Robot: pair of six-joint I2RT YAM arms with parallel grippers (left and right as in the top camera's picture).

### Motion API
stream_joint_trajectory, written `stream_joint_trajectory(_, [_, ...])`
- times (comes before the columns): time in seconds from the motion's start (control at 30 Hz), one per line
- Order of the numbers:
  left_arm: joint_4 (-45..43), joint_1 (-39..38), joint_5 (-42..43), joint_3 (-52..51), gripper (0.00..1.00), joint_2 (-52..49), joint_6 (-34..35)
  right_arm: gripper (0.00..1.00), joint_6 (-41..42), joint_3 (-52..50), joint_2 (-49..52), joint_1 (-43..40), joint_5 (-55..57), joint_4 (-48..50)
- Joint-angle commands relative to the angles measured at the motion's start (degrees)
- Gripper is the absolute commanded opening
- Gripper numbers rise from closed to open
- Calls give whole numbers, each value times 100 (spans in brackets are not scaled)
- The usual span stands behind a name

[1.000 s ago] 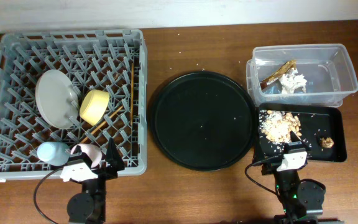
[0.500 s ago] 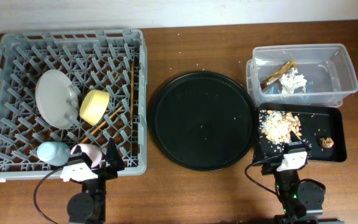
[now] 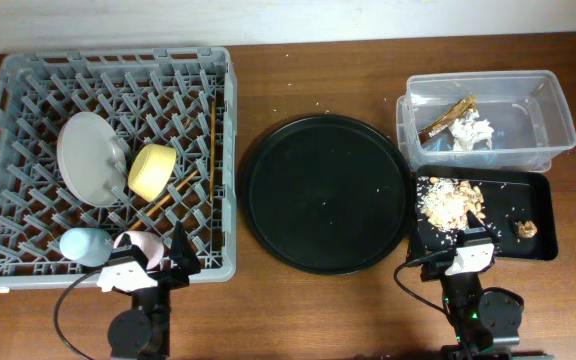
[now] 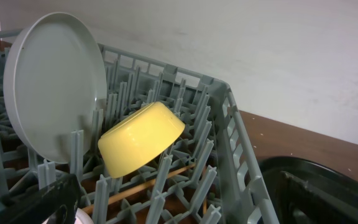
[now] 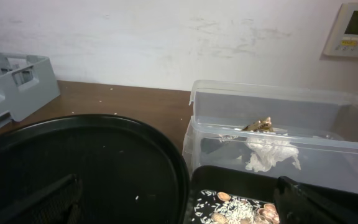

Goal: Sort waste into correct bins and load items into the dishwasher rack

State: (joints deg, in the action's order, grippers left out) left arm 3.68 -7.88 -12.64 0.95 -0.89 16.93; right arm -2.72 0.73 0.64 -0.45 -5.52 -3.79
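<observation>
The grey dishwasher rack (image 3: 226, 120) holds the upright grey plate (image 3: 90, 158), yellow bowl (image 3: 152, 171), blue cup (image 3: 85, 245), pink cup (image 3: 138, 243) and chopsticks (image 3: 211, 140). The clear tub (image 3: 558, 110) holds the white napkin (image 3: 473, 131) and brown wrapper (image 3: 446, 117). The black rectangular tray (image 3: 508, 195) holds food scraps (image 3: 450, 200). My left gripper (image 3: 168, 262) is open and empty at the rack's near edge. Its view shows the plate (image 4: 51, 87) and bowl (image 4: 142, 137). My right gripper (image 3: 471, 247) is open and empty at the tray's near edge, facing the tub (image 5: 278, 106).
A large round black tray (image 3: 326, 194) lies between the rack and the bins, with a few crumbs on it. It also shows in the right wrist view (image 5: 92, 162). Small crumbs dot the wooden table (image 3: 318, 90). A wall runs behind the table.
</observation>
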Motion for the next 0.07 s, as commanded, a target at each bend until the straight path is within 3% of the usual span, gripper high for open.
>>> stream_joint_trajectory(0.0, [-22, 28, -22, -44, 99, 55, 13, 99, 66, -42, -33, -37, -26, -4])
stream_joint_trajectory(0.03, [-22, 28, -22, -44, 99, 55, 13, 99, 66, -42, -33, -37, -26, -2])
